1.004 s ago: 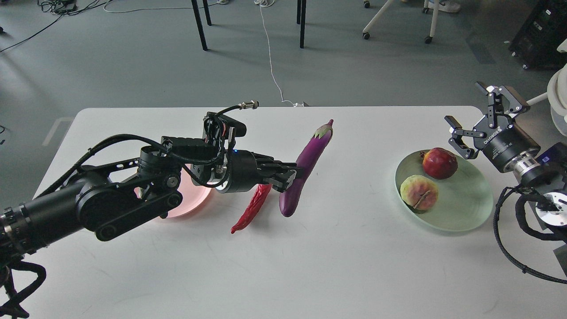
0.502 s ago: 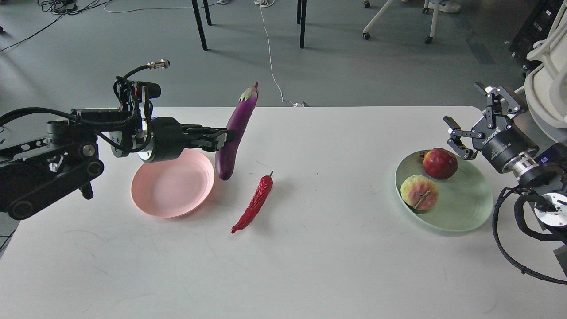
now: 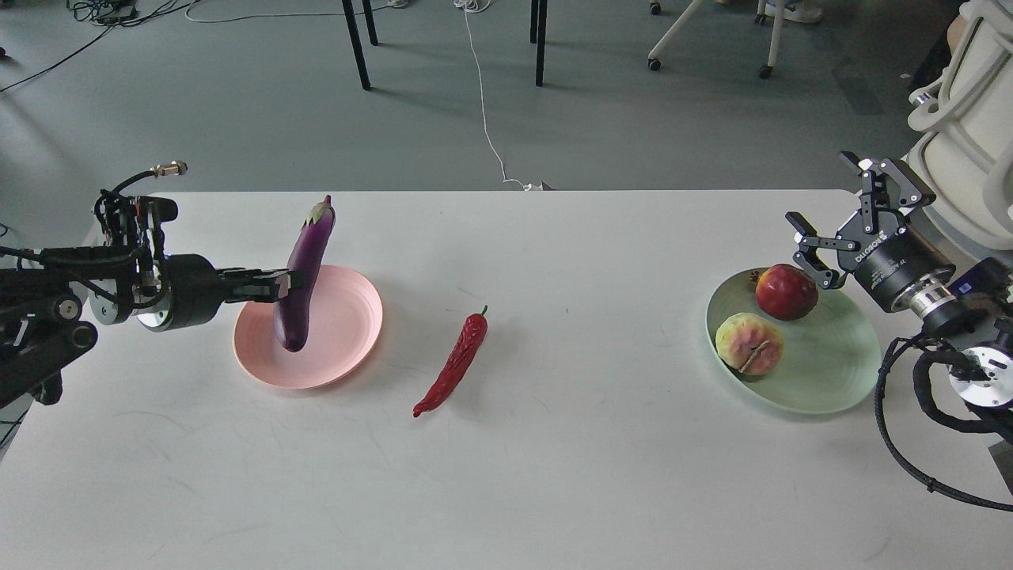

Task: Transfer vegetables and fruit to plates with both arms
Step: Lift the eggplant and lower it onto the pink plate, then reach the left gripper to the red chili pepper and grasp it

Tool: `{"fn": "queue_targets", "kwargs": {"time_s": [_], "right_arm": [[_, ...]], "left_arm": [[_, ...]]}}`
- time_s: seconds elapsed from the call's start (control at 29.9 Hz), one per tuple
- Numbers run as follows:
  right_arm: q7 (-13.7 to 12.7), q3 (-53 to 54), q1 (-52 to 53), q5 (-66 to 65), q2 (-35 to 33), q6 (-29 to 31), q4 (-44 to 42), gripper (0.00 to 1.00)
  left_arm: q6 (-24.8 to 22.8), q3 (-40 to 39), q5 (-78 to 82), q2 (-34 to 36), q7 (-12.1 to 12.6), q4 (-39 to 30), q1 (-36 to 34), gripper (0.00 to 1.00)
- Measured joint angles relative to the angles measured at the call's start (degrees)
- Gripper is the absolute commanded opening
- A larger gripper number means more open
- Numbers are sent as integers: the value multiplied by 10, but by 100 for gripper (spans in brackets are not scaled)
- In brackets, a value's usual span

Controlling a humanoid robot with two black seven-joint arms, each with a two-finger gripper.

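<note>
Currently the left gripper (image 3: 278, 286) is clamped on the eggplant (image 3: 304, 273) about mid-body, holding it near-upright, stem cap up and leaning away, blunt end hanging over the pink plate (image 3: 348, 348); can't tell if the tip touches the plate. Grip across the middle probably keeps the long body balanced; reads as the place step for the first vegetable, with lowering and release not yet done. Risk: released this steep, it could tip and roll off the shallow rim, so laying it flatter looks safer. Chili (image 3: 453, 364) lies flat on the table (image 3: 554, 475) just right of the pink plate, clear of it, stem end pointing away, so it looks like the next pick for that arm. Further right, the green plate (image 3: 831, 380) already carries the peach (image 3: 749, 343) at front and the pomegranate (image 3: 786, 291) behind, close together. Right gripper (image 3: 835, 229) hovers above the plate's far edge with fingers spread and nothing in them, so the fruit side looks finished. Table is plain white with faint scuffs. Behind it: grey floor, dark chair legs, a white cable running to the table's back edge, and a white chair at the far right.
</note>
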Motion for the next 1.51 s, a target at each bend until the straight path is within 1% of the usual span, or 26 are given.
{"fn": "queue_targets", "kwargs": {"time_s": [0.1, 0.27, 0.33, 0.37, 0.4, 0.47, 0.5, 0.7, 0.94, 1.07, 1.24, 1.3, 1.37, 1.51], "right_arm": [[0, -1, 0, 0, 0, 0, 0, 95], [0, -1, 1, 0, 1, 0, 0, 95], [0, -1, 1, 0, 0, 0, 0, 95], [0, 0, 1, 0, -1, 0, 0, 95], [0, 0, 1, 0, -2, 0, 0, 95], [0, 0, 1, 0, -2, 0, 0, 95], [0, 0, 1, 0, -2, 0, 0, 95], [0, 0, 1, 0, -3, 0, 1, 95], [0, 0, 1, 0, -3, 0, 1, 95], [0, 0, 1, 0, -3, 0, 1, 95], [0, 0, 1, 0, -4, 0, 1, 95], [0, 0, 1, 0, -4, 0, 1, 95], [0, 0, 1, 0, -5, 0, 2, 95], [0, 0, -2, -1, -9, 0, 4, 95]], "left_arm": [[-1, 5, 0, 2, -1, 7, 1, 23], [-2, 35, 0, 9, -2, 10, 2, 25], [-2, 40, 0, 16, -2, 11, 2, 29], [-2, 41, -1, 18, -2, 11, 2, 33], [-2, 41, -1, 20, -2, 11, 2, 44], [-2, 42, -2, 21, -2, 9, 2, 87], [-2, 42, -3, 21, -2, 9, 2, 100], [-1, 42, -5, 24, -4, 7, 2, 100], [0, 36, -4, 41, -7, -16, -9, 100], [-1, 35, -3, 44, -10, -55, -45, 100], [-2, 36, -1, 38, -4, -136, -87, 100], [-2, 37, 4, 28, -2, -165, -88, 100], [-2, 39, 20, 5, 4, -180, -87, 100], [-3, 53, 78, -57, 19, -184, -82, 100]]}}
